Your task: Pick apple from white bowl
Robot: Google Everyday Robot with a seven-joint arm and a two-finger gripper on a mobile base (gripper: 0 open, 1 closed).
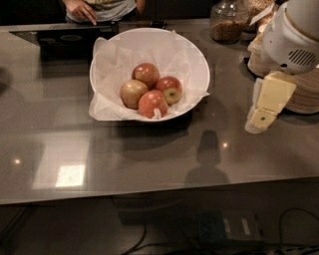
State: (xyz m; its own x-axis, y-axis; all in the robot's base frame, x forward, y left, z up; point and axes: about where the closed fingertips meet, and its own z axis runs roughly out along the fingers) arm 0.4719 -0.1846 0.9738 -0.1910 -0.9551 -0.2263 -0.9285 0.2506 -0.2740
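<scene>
The white bowl (192, 55), lined with crumpled white paper, stands on the grey counter at centre back. It holds several apples. The dark red apple (170, 89) with a yellow-green patch lies on the right side of the pile. It touches a red apple (146, 73) behind it and an orange-red apple (152, 103) in front. My gripper (257, 123) hangs at the right of the view, pointing down over the counter. It is to the right of the bowl and apart from it, and holds nothing.
Stacked beige paper bowls (299, 97) stand behind my arm at the right edge. A glass jar (227, 22) of grains stands at the back right. A person's hand (82, 10) rests at the far edge, next to a dark cooktop (65, 37).
</scene>
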